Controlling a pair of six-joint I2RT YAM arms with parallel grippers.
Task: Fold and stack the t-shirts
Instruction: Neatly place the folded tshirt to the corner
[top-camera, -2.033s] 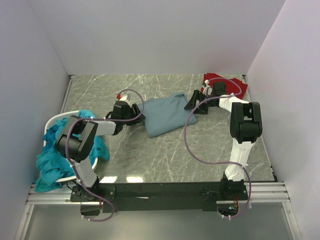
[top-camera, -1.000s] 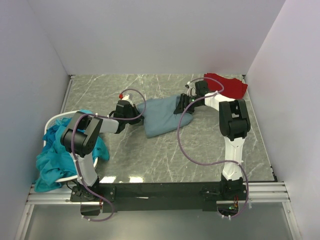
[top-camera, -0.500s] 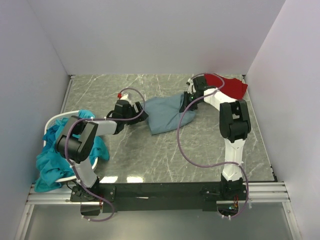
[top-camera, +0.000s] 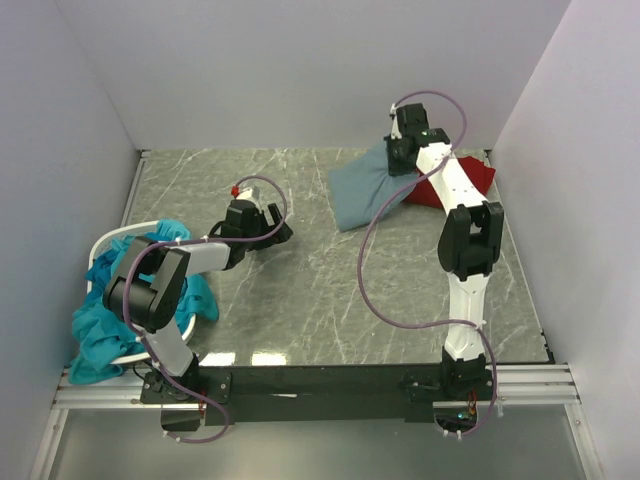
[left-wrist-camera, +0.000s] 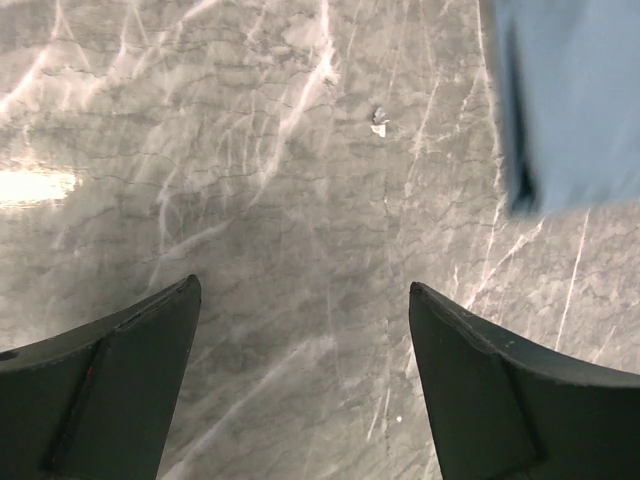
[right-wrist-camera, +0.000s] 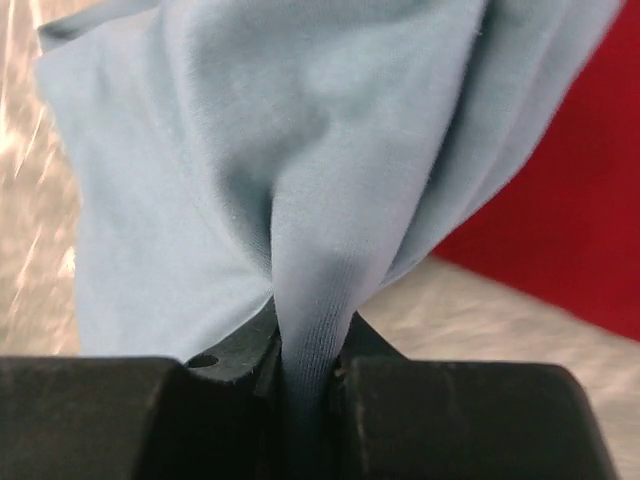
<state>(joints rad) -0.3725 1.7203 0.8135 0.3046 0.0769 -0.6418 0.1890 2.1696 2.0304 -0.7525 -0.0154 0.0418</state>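
The folded slate-blue t-shirt (top-camera: 360, 188) hangs partly lifted at the back of the table, its right end over the red t-shirt (top-camera: 472, 178). My right gripper (top-camera: 401, 152) is shut on a bunched fold of this blue shirt (right-wrist-camera: 300, 180), pinched between the jaws of the right gripper (right-wrist-camera: 308, 372), with red cloth (right-wrist-camera: 570, 210) behind. My left gripper (top-camera: 276, 232) stands open over bare table, well left of the blue shirt. In the left wrist view the left gripper (left-wrist-camera: 300, 300) holds nothing, and a blue shirt corner (left-wrist-camera: 575, 100) shows at top right. Several teal t-shirts (top-camera: 105, 320) lie heaped at left.
A white basket (top-camera: 120, 234) holds the teal heap at the table's left edge, with cloth spilling over its front. White walls close in the table at the back and both sides. A small pale speck (left-wrist-camera: 379, 123) lies on the marble surface.
My left gripper opened and let go of the blue shirt. The right gripper closed on it and carried it up and back to the right, over the red shirt.
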